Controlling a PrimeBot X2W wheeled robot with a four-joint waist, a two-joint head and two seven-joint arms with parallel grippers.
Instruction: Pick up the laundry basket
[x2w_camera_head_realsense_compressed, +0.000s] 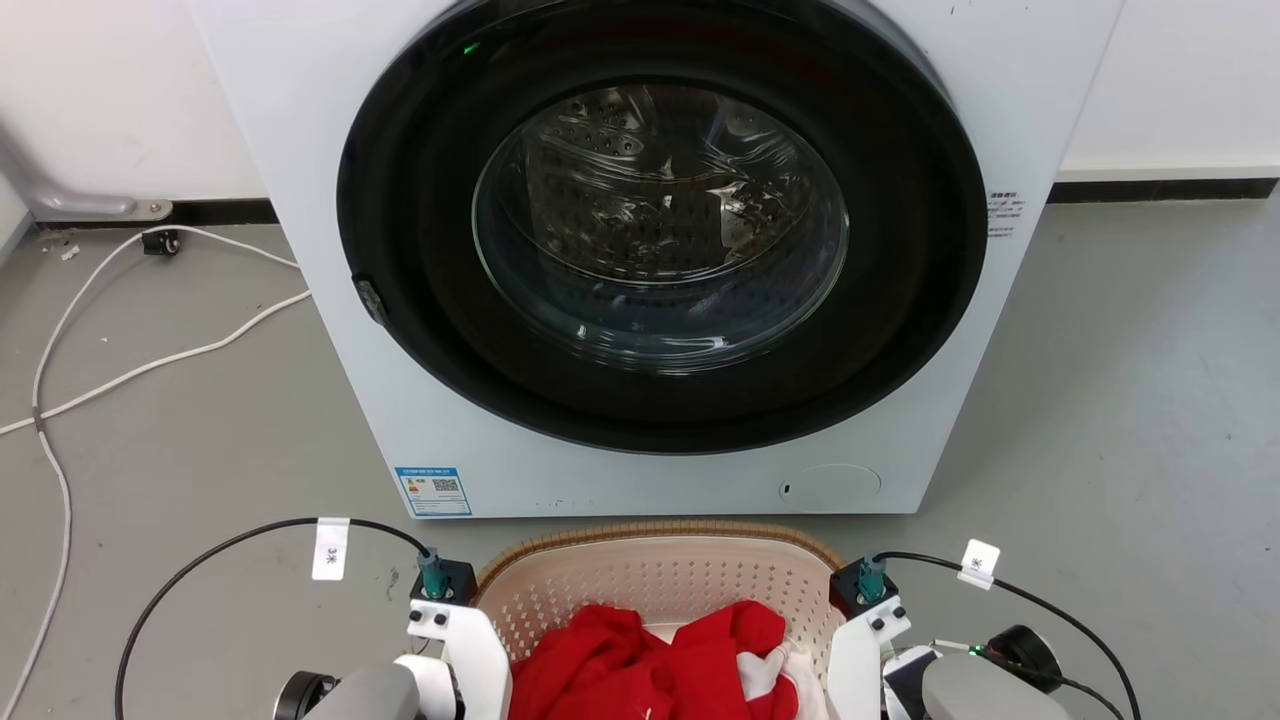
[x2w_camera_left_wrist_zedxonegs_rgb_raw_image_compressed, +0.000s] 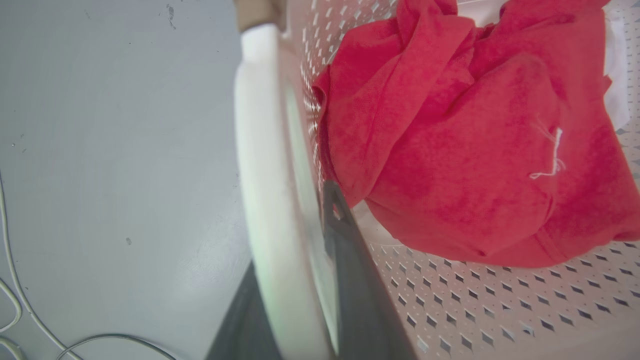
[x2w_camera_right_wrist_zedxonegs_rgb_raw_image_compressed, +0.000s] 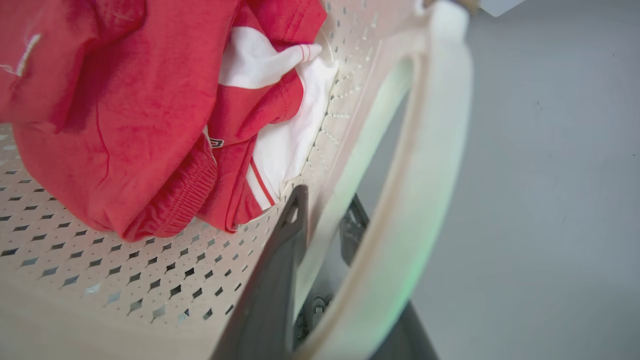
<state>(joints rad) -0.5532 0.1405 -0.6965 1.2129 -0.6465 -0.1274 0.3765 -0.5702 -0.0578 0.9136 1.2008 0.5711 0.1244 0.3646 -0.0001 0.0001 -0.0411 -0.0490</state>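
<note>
Cables (x2w_camera_head_realsense_compressed: 130, 372) are seen trailing over the grey floor (x2w_camera_head_realsense_compressed: 200, 450) at the left of the frame. At lower left, the left gripper (x2w_camera_left_wrist_zedxonegs_rgb_raw_image_compressed: 292, 235) is shown with jaws clenched over a white handle (x2w_camera_left_wrist_zedxonegs_rgb_raw_image_compressed: 260, 150) of the laundry basket (x2w_camera_head_realsense_compressed: 660, 575), which is set at bottom centre, before the washing machine (x2w_camera_head_realsense_compressed: 450, 450), with red garments (x2w_camera_head_realsense_compressed: 640, 660) piled inside. At lower right, the right gripper (x2w_camera_right_wrist_zedxonegs_rgb_raw_image_compressed: 325, 210) is shown with jaws grasping the basket's wall by the opposite handle (x2w_camera_right_wrist_zedxonegs_rgb_raw_image_compressed: 430, 165), one finger (x2w_camera_right_wrist_zedxonegs_rgb_raw_image_compressed: 275, 260) inside.
</note>
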